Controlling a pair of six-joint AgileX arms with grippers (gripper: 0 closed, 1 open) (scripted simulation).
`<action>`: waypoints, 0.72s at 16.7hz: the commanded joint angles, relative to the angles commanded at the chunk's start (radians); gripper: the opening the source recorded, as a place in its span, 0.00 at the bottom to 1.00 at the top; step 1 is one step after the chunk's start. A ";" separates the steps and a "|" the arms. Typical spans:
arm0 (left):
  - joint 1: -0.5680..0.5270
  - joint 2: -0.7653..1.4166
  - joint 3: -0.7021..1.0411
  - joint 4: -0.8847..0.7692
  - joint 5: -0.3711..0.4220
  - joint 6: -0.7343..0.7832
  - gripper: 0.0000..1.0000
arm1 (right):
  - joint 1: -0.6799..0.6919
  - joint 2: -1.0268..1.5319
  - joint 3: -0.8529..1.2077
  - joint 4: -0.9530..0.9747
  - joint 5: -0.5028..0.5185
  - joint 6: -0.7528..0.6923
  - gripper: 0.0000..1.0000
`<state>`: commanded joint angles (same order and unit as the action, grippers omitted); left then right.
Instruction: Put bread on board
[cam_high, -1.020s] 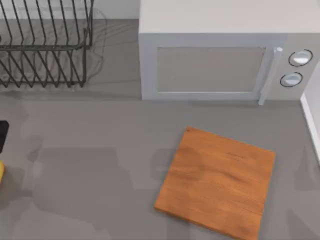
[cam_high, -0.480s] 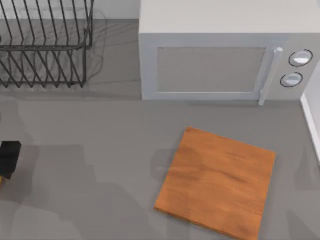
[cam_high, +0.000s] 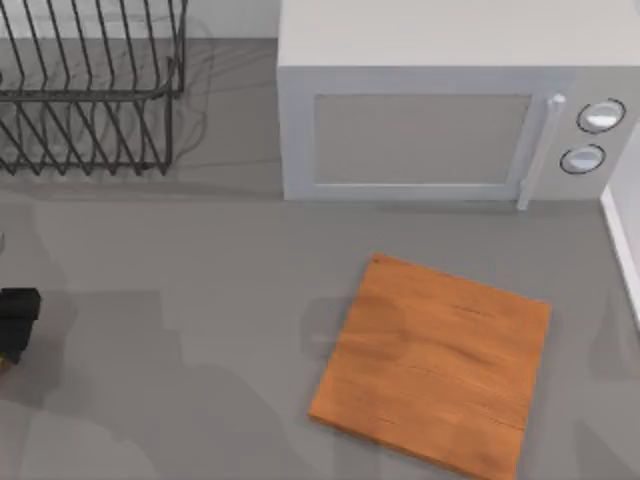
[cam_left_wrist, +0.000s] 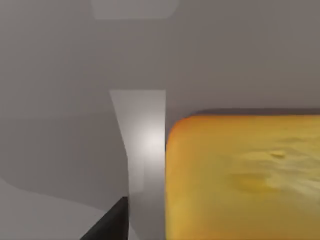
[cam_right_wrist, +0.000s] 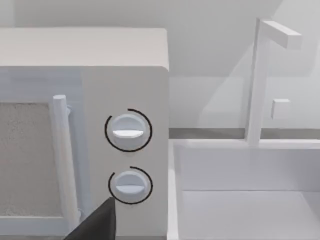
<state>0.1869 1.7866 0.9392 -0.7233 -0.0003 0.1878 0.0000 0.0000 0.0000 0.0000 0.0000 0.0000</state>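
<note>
At the far left edge of the grey counter (cam_high: 200, 340), seen from above, the left pincer (cam_high: 15, 322) shows as a black block, partly cut off by the edge of the view, and just below it a thin sliver of yellow peeks out. From the left arm's own wrist camera the bread (cam_left_wrist: 245, 175) sits very close, a golden-yellow piece with a rounded corner and a slightly dimpled top, and one dark fingertip (cam_left_wrist: 111, 222) of the pincer stands just beside it with a pale strip of counter between them; whether the pincer is clenched on the bread or released I cannot tell. The board (cam_high: 435, 362) lies flat on the counter toward the right, turned a little askew so one corner points up toward the microwave (cam_high: 440, 110), and its orange-brown top is bare, well apart from the bread and the left pincer. The microwave stands at the back, its door shut, with a handle and two round dials on its right side. A black wire rack (cam_high: 90, 90) stands in the back left corner. The right wrist camera looks at the microwave's dials (cam_right_wrist: 128, 131) and a white sink (cam_right_wrist: 250, 190) with a tap just beside it, with a dark fingertip (cam_right_wrist: 97, 225) at the edge of the view; I cannot tell the right pincer's state either
</note>
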 joint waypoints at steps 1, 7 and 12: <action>0.000 0.000 0.000 0.000 0.000 0.000 0.70 | 0.000 0.000 0.000 0.000 0.000 0.000 1.00; 0.000 0.000 0.000 0.000 0.000 0.000 0.25 | 0.000 0.000 0.000 0.000 0.000 0.000 1.00; 0.000 0.000 0.000 0.000 0.000 0.000 0.00 | 0.000 0.000 0.000 0.000 0.000 0.000 1.00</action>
<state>0.1869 1.7866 0.9392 -0.7233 -0.0003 0.1878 0.0000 0.0000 0.0000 0.0000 0.0000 0.0000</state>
